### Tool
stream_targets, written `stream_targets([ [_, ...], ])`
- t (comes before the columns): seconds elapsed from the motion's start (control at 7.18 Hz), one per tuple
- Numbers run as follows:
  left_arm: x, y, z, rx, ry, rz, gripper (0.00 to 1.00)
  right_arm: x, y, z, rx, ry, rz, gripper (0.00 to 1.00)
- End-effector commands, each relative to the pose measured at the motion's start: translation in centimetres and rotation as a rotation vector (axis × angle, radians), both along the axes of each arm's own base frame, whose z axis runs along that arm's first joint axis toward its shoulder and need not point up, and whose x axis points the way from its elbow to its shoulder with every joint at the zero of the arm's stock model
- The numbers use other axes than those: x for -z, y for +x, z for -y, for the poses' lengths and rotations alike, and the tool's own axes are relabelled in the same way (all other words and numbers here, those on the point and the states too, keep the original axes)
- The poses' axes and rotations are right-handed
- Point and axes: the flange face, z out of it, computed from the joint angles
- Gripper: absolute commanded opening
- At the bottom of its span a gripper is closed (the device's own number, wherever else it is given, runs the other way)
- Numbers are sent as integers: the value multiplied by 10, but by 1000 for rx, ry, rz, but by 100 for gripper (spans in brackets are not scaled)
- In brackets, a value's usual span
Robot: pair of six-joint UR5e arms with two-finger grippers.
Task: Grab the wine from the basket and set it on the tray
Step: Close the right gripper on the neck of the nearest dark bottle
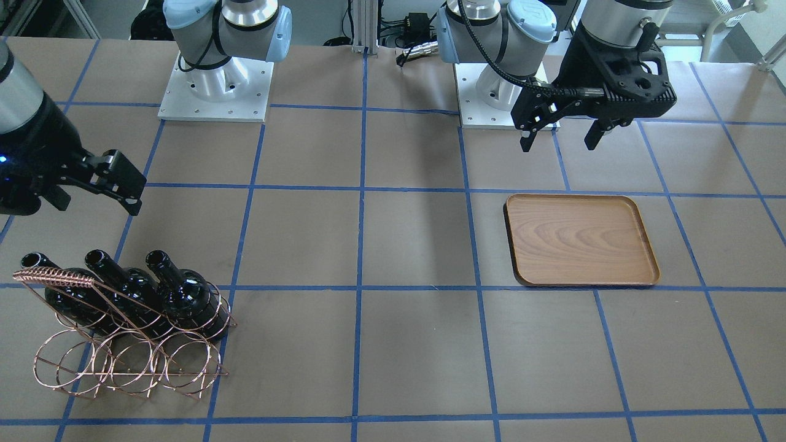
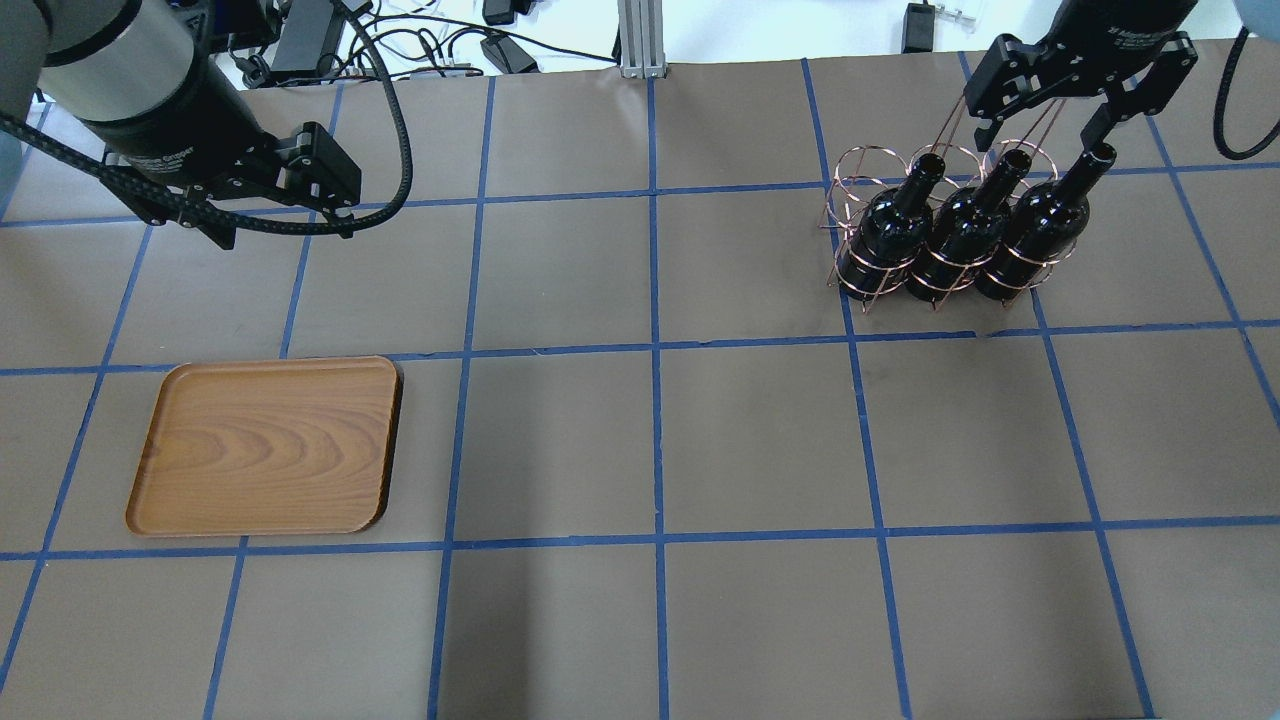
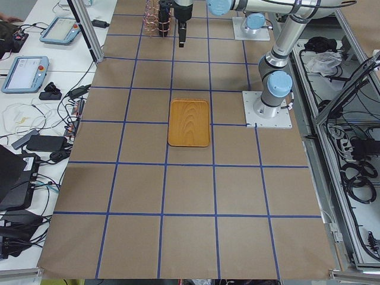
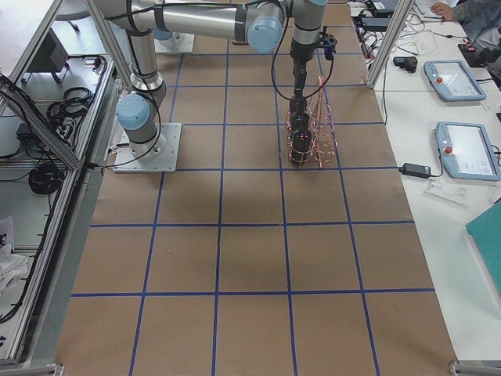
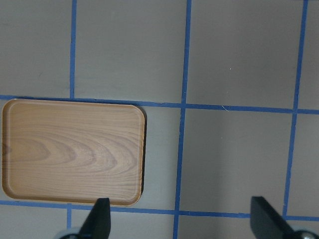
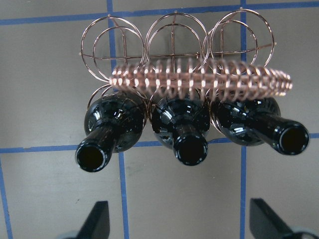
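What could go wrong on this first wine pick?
1. The bottles sit neck to neck; the open right gripper could clip a neighbour.
2. The coiled handle of the basket crosses their shoulders; an off-axis pull may snag it.
3. The tray is far across the table: long carry.

The fingers [image 6: 97, 219] of my right gripper [image 6: 179, 213] look matt black, like plastic. The wine [image 6: 180, 118] bottles are glossy near-black glass, and the basket [image 6: 199, 79] is shiny copper-coloured wire. My tray [image 5: 75, 149] is smooth brown wood with clear grain, and the table [image 2: 650, 450] wears matt brown paper lined with blue tape [image 2: 655, 347].
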Motion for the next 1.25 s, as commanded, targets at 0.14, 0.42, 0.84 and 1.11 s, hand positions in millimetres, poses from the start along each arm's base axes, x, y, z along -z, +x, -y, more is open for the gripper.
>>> stream_targets([
  [0.14,0,0,0,3,0,0,100,47,-8,23,0,48,8,99],
  [0.42,0,0,0,4,0,2,100,58,-9,28,-9,53,11,94],
  [0.84,0,0,0,10,-1,2,100,68,-10,35,-14,51,11,61],
  [1.11,0,0,0,10,-1,2,100,65,-11,34,-25,45,0,34],
])
